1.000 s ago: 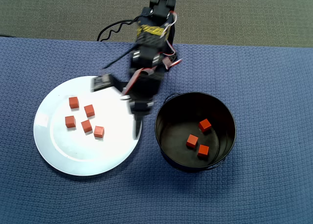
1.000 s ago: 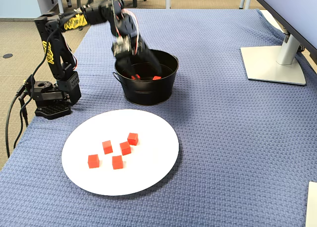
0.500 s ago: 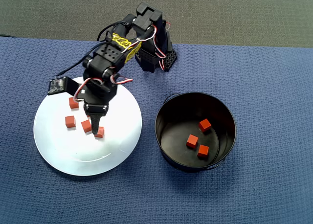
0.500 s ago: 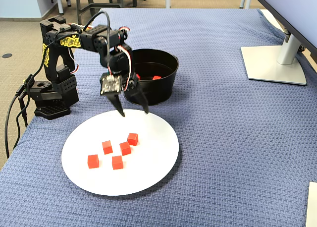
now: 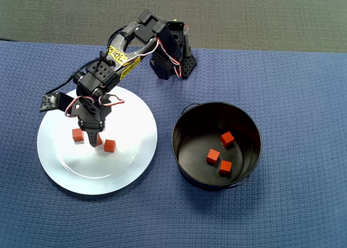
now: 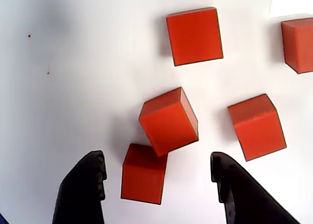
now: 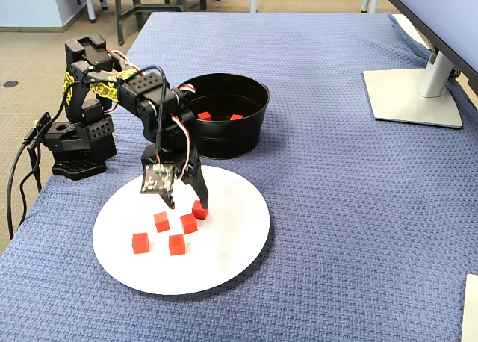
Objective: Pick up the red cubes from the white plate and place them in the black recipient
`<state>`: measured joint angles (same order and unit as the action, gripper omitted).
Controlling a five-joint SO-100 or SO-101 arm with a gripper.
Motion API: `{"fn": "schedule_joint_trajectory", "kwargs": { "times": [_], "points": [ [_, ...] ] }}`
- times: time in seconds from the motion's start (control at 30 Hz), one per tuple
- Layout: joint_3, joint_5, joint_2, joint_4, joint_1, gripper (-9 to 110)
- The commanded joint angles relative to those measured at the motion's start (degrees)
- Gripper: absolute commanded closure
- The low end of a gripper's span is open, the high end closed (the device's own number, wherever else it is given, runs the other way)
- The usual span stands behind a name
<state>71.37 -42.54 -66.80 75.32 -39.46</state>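
Gripper (image 6: 159,182) is held open low over the white plate (image 7: 231,260), jaws straddling one of five red cubes (image 6: 145,173); three more are seen in the black recipient (image 5: 184,123), right in overhead view.

Counter (image 7: 336,207) is covered edge to edge in a blue waffle-weave cloth. In the fixed view the white plate (image 7: 231,260) sits at about 7 o'clock, the black recipient (image 7: 224,137) just past it toward 11, and the arm's black base (image 7: 75,159) at 9. A grey monitor foot (image 7: 411,95) sits out at 2 o'clock, well apart.
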Motion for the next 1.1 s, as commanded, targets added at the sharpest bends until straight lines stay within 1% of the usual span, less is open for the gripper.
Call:
{"fn": "schedule_joint_trajectory", "kwargs": {
  "times": [0.0, 0.23, 0.53, 1.07],
  "points": [
    [-4.48, 4.22, 0.26, -2.02, -0.44, 83],
    [-3.25, 4.31, 1.85, -2.37, 2.20, 83],
    [1.49, 3.60, -0.97, -3.43, 4.92, 83],
    [6.42, 3.43, -1.32, -8.26, 7.38, 86]
  ]
}}
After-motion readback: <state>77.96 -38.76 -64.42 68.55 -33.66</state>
